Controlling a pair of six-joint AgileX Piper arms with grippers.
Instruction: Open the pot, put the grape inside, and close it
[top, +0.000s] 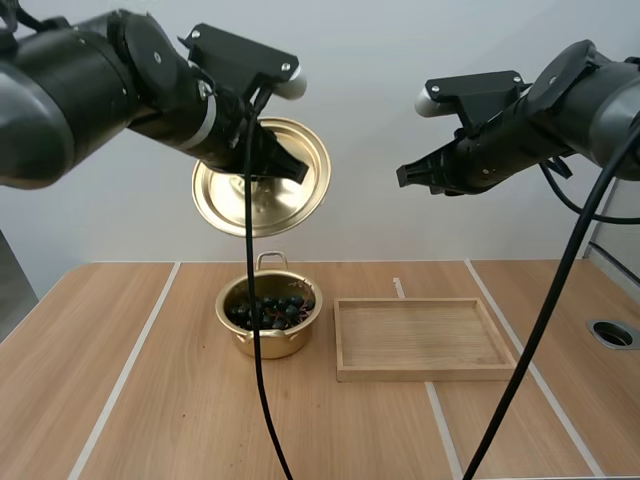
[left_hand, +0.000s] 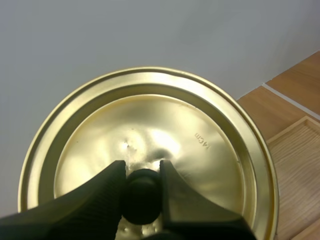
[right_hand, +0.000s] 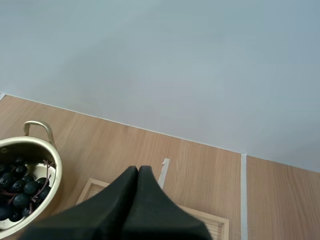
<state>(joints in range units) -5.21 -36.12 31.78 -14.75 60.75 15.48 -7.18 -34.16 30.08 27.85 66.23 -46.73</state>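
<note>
A gold pot (top: 268, 317) stands on the table with a bunch of dark grapes (top: 270, 309) inside it. High above it my left gripper (top: 292, 167) is shut on the black knob (left_hand: 142, 194) of the gold lid (top: 262, 178), which hangs tilted on edge. In the left wrist view the lid (left_hand: 150, 150) faces the camera and the fingers (left_hand: 107, 192) pinch the knob. My right gripper (top: 404, 175) hovers high over the wooden tray (top: 424, 337), shut on nothing. In the right wrist view my right gripper (right_hand: 138, 172) is one dark wedge near the pot (right_hand: 27, 177) and grapes (right_hand: 20, 187).
The wooden tray sits just right of the pot and holds nothing. A round hole (top: 612, 334) is set in the table at the far right. White lines run across the tabletop.
</note>
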